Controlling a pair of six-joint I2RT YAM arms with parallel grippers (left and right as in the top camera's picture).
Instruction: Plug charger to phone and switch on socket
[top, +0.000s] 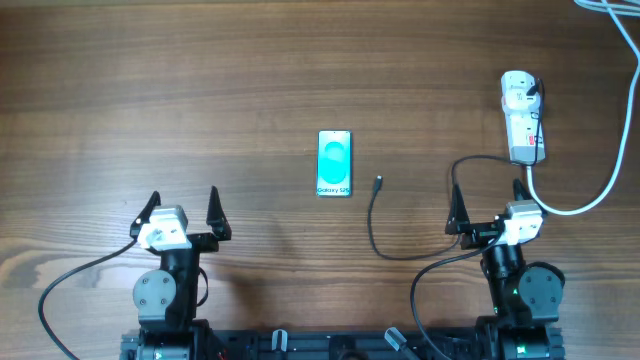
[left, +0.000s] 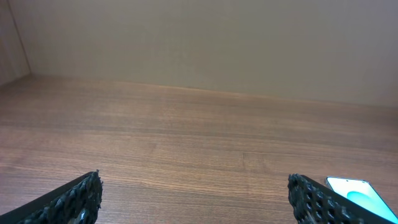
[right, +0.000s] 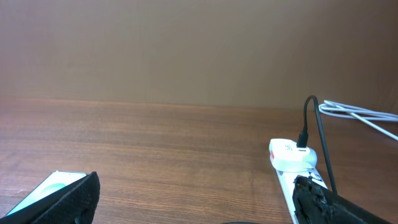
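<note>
Left hand (top: 184, 203) gaping wide, holding nothing, sitting near front edge of tabletop (top: 200, 80). Right hand (top: 489, 205) also spreading wide, gripping nothing, with charger (top: 372, 225) cable looping just beside it. Plug tip lying loose just right of phone (top: 334, 164), not touching. Phone lying flat mid-tabletop. Socket (top: 522, 130) resting beyond right hand, white cord (top: 600, 190) trailing toward right edge. Wide stretch of wood lying open ahead of left hand.
</note>
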